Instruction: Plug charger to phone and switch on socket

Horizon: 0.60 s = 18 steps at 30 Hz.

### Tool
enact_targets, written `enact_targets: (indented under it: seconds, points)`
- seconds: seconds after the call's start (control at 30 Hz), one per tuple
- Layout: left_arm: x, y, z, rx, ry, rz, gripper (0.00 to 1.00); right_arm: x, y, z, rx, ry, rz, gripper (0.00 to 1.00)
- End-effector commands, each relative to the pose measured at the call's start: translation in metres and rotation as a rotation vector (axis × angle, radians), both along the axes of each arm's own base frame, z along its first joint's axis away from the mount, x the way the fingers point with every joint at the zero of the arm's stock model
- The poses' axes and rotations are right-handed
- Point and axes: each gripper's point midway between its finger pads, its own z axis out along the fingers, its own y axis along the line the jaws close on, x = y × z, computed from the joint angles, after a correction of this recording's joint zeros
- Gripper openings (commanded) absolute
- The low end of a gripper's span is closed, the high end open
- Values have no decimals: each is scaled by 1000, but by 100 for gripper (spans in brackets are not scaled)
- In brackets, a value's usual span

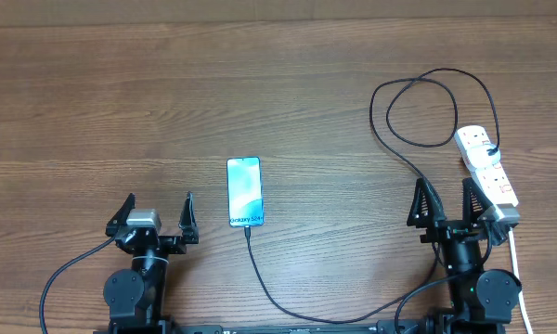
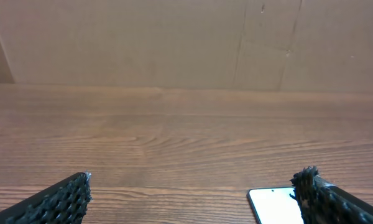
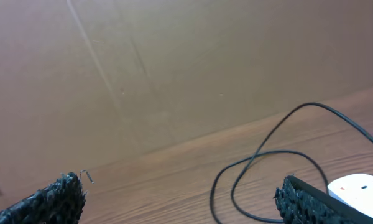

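The phone [image 1: 244,192] lies flat mid-table with its light blue screen up, and its corner shows in the left wrist view [image 2: 270,204]. The charger, a thin black cable [image 1: 260,278], reaches the phone's near edge; I cannot tell whether its plug is seated. From there it runs along the front edge, loops at the back right [image 3: 267,155] and ends at the socket [image 1: 487,165], a white power strip [image 3: 360,185]. My left gripper [image 1: 159,210] [image 2: 196,186] stands open left of the phone, holding nothing. Beside the socket's near end my right gripper [image 1: 443,193] [image 3: 180,193] is open and empty.
A brown cardboard wall [image 2: 186,43] closes off the far side of the wooden table [image 1: 121,111]. The socket's white cord [image 1: 518,278] trails toward the front right corner. The cable's loops [image 1: 427,111] lie on the table at the back right.
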Motion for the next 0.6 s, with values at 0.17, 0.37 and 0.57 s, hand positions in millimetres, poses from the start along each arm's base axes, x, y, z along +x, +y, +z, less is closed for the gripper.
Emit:
enact_targets:
  seconds: [0.17,0.37,0.57]
  points:
    - [0,-3,-1,-7,-2,-16,100,5,-12,-38,18,96,-72,100]
    - [0,-3,0,-7,-2,-15,100,5,-12,-43,19,119,-75,100]
    - [0,-3,-1,-7,-2,-16,100,5,-13,-43,19,120,-76,100]
